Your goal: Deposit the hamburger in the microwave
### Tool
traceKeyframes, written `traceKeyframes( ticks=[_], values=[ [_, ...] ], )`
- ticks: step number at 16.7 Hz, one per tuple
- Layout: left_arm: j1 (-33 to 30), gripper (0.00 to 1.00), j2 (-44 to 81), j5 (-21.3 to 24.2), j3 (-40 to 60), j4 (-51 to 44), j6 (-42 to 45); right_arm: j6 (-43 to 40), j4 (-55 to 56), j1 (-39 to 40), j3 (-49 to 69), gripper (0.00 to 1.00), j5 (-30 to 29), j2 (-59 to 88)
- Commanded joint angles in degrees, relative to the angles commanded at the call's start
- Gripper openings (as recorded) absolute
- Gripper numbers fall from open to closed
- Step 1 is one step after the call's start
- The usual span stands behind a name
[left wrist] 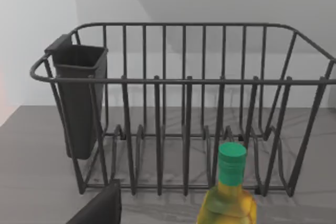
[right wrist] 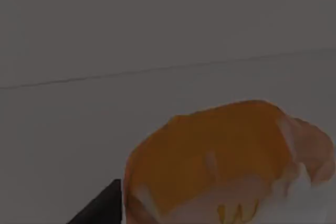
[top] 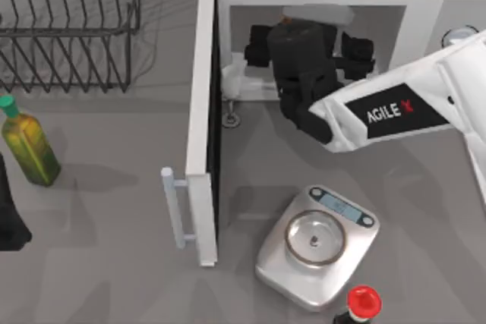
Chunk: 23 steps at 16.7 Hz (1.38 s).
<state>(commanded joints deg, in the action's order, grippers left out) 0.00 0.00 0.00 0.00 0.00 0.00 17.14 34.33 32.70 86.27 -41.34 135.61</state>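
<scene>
Right gripper (top: pixel 304 55), jaws clenching the hamburger (right wrist: pixel 226 166), is reaching through the microwave (top: pixel 326 1) opening, holding the bun inside the cavity for release; the door (top: pixel 203 127) is standing open. Left arm is idling near the bottle (top: pixel 29 146).

The grey table (top: pixel 106 187) carries microwave (top: pixel 203 111), scale (top: pixel 317 244), rack (top: pixel 72 28), olive-oil bottle (top: pixel 29 146), red-capped bottle (top: pixel 361 303).

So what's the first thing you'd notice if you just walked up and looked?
The big white arm reaching from the right into the open microwave, its dark right hand deep inside. Close up in the right wrist view is the orange hamburger against the microwave's plain wall. Next you'd spot the silver scale in front, and the yellow bottle on the left by the wire dish rack.
</scene>
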Motion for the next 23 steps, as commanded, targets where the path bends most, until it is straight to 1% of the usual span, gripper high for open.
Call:
traceKeyframes(
  ticks=[6,10,13,18,20,23],
  values=[
    [0.0,1.0,0.0,0.0,0.0,0.0,0.0,4.09,5.52,5.06,-21.72,1.0,-7.24,-10.23],
    [0.0,1.0,0.0,0.0,0.0,0.0,0.0,4.18,6.67,12.03,-31.59,1.0,-8.78,-14.11],
    [0.0,1.0,0.0,0.0,0.0,0.0,0.0,3.71,6.47,14.68,-34.03,1.0,-8.57,-14.42],
    [0.0,1.0,0.0,0.0,0.0,0.0,0.0,3.72,6.23,14.42,-33.83,1.0,-8.52,-14.16],
    [0.0,1.0,0.0,0.0,0.0,0.0,0.0,3.69,4.1,14.34,-32.95,1.0,-8.4,-15.97],
    [0.0,1.0,0.0,0.0,0.0,0.0,0.0,3.67,-2.41,14.35,-31.43,1.0,-8.33,-21.1]
  ],
)
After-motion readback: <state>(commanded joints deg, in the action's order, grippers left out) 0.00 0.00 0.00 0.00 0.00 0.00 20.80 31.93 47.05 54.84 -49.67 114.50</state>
